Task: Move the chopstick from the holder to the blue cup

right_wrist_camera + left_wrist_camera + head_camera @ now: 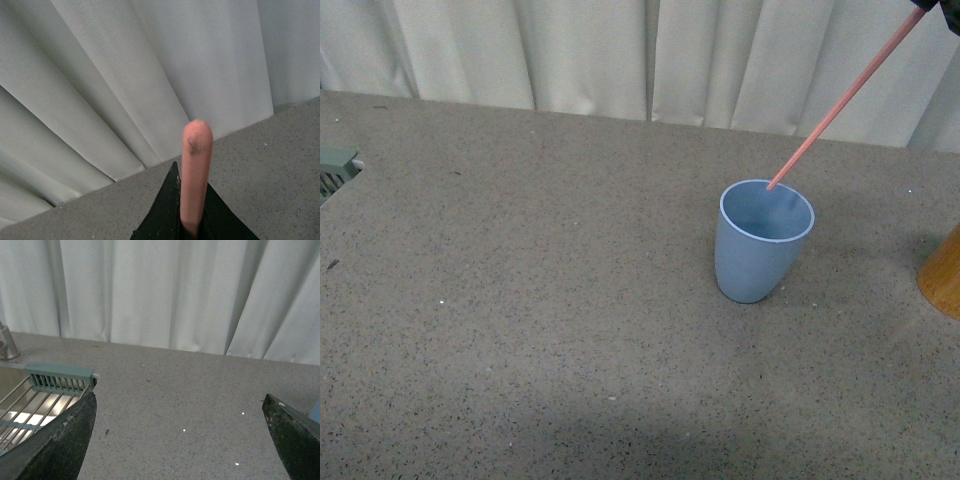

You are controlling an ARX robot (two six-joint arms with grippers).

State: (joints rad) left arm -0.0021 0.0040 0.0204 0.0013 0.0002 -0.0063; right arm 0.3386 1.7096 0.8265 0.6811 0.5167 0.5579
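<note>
The light blue cup (763, 240) stands upright on the speckled counter, right of centre in the front view. A salmon-pink chopstick (845, 95) slants down from the top right corner, and its lower tip sits just over the cup's far rim. My right gripper (938, 5) is barely in view at the top right corner, shut on the chopstick's upper end. In the right wrist view the chopstick (196, 170) sticks out between the shut black fingers (165, 212). My left gripper (182, 440) is open and empty above bare counter; the cup's edge (316, 412) shows beside it.
An orange-brown wooden cylinder (944, 272) stands at the right edge. A green-rimmed dish rack (335, 170) sits at the far left, also in the left wrist view (59, 377) with a metal fitting (6, 342). White curtains (640, 55) close the back.
</note>
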